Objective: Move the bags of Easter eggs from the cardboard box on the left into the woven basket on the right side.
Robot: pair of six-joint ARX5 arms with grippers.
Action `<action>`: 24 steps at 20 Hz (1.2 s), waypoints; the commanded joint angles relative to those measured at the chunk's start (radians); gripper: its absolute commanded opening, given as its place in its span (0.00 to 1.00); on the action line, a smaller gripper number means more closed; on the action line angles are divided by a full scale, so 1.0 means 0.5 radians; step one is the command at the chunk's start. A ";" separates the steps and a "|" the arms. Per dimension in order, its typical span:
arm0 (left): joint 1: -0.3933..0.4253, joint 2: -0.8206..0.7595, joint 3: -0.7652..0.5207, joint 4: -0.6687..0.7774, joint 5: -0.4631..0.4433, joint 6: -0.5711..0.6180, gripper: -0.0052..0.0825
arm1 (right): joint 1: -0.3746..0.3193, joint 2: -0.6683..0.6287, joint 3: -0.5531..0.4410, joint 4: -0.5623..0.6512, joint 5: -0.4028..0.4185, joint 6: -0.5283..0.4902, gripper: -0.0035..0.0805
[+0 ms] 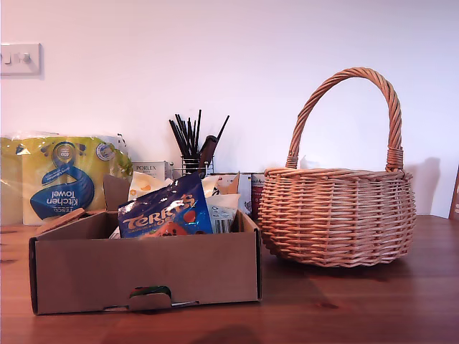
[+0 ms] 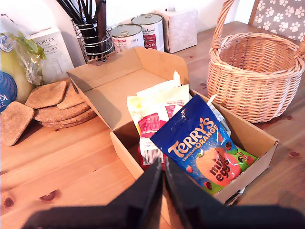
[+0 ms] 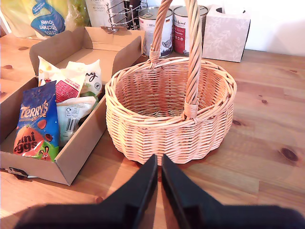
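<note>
The cardboard box (image 1: 143, 276) stands at the exterior view's left, holding several bags of Easter eggs. A dark blue Terry's bag (image 1: 166, 211) (image 2: 202, 143) (image 3: 35, 124) leans in front. Behind it are a red-and-white pouch (image 2: 150, 126), a cream-yellow one (image 2: 162, 93) and a white one (image 3: 71, 117). The woven basket (image 1: 337, 215) (image 3: 167, 129) stands at the exterior view's right, with nothing seen inside. My first gripper (image 2: 161, 169) is shut, hovering above the box's near wall (image 2: 128, 157). My second gripper (image 3: 158, 160) is shut in front of the basket. Neither arm shows in the exterior view.
Behind the box are a kitchen towel pack (image 1: 61, 179), a wire utensil holder (image 1: 193, 147), a Porlex carton (image 2: 50, 47), two tins (image 3: 157, 28) and a tissue box (image 3: 226, 31). Cork coasters (image 2: 52, 102) lie beside the box. The box's lid flap (image 2: 119, 90) lies folded back.
</note>
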 commanded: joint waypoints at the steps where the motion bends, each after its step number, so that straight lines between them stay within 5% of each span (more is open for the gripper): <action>1: 0.001 0.007 -0.031 -0.073 0.001 -0.010 0.03 | 0.001 0.092 -0.065 0.113 -0.086 0.098 0.03; 11: 0.001 0.047 -0.014 -0.060 0.127 -0.009 0.03 | 0.002 0.104 -0.040 0.218 -0.169 0.085 0.03; 19: 0.001 0.552 0.181 -0.058 0.403 0.246 0.03 | 0.027 0.400 0.063 0.219 -0.540 0.063 0.03; 24: 0.002 0.851 0.266 0.088 0.494 0.443 0.03 | 0.027 0.416 0.081 0.316 -0.564 0.051 0.03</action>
